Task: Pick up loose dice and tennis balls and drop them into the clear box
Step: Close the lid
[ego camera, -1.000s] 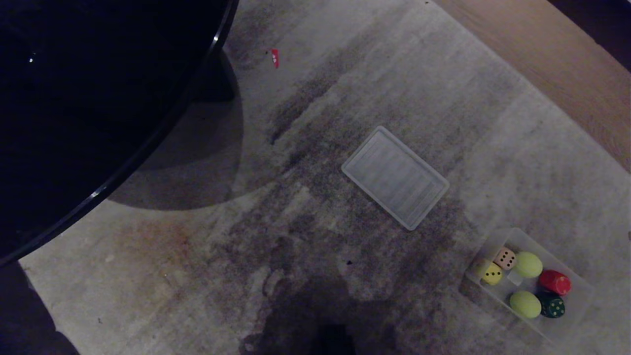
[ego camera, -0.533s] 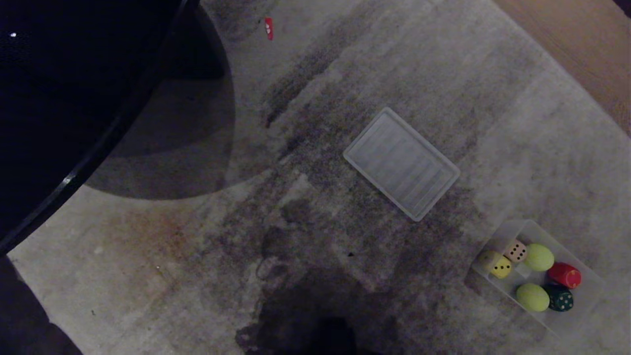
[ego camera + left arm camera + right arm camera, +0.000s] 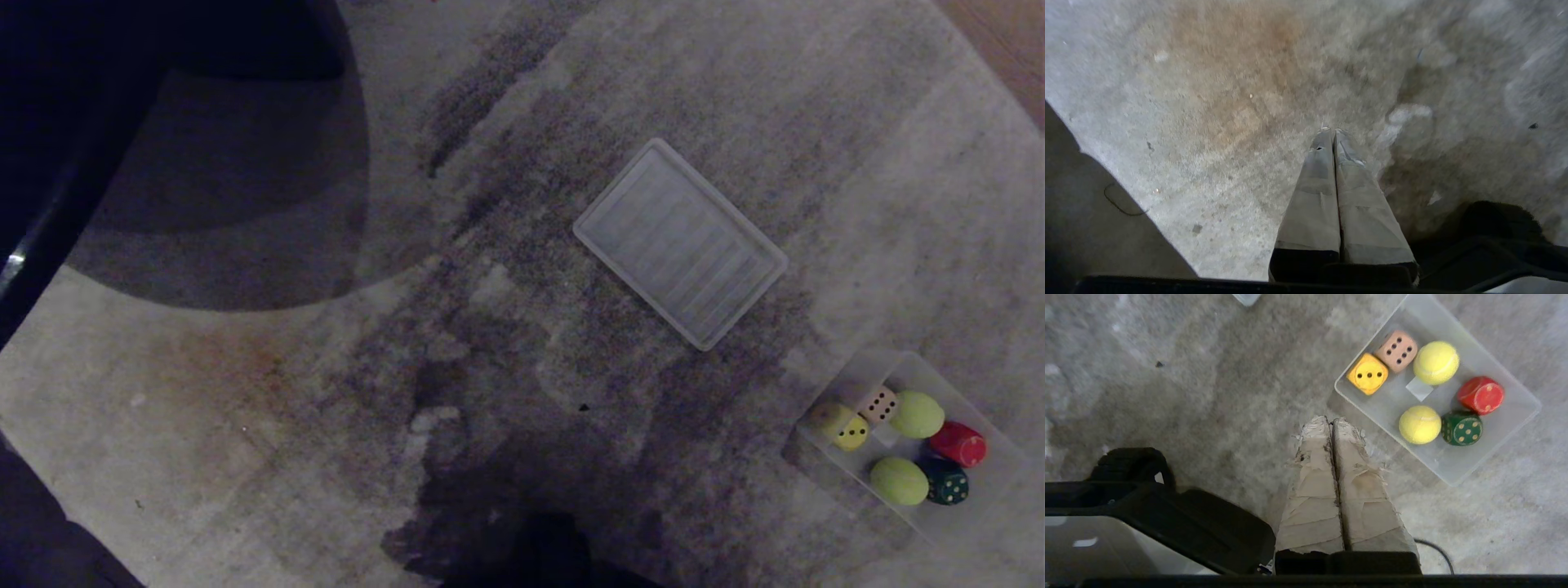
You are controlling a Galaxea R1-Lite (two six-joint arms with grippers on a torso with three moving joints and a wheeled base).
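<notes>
Grey, mottled carpet (image 3: 269,425) fills the head view, darkly stained through the middle, and on it at the robot's right sits the clear box (image 3: 992,498) with all 6 pieces already inside. The cream-beige die (image 3: 879,403) and the yellow die (image 3: 849,429) lie touching each other at one end of the box; 1 tennis ball (image 3: 917,414) rests just beside the cream-beige die, and the second tennis ball (image 3: 898,480) lies against the opposite long wall. At the other end sit the red die (image 3: 958,443) and the dark green die (image 3: 947,485), the green one touching the second ball. From the right wrist view, a small pale label or patch shows on the box floor between the 2 balls. The flat ribbed lid (image 3: 680,243) lies by itself on the carpet, apart from the box and further from the robot. Neither arm shows in the head view (only the wrist cameras catch them). The right gripper (image 3: 1331,421) hangs over bare carpet just beside the box's near wall, its 2 tape-wrapped fingers pressed together with nothing between them. The left gripper (image 3: 1330,131) hangs over a brownish patch of carpet well away from the box, its fingers likewise pressed together and empty.
</notes>
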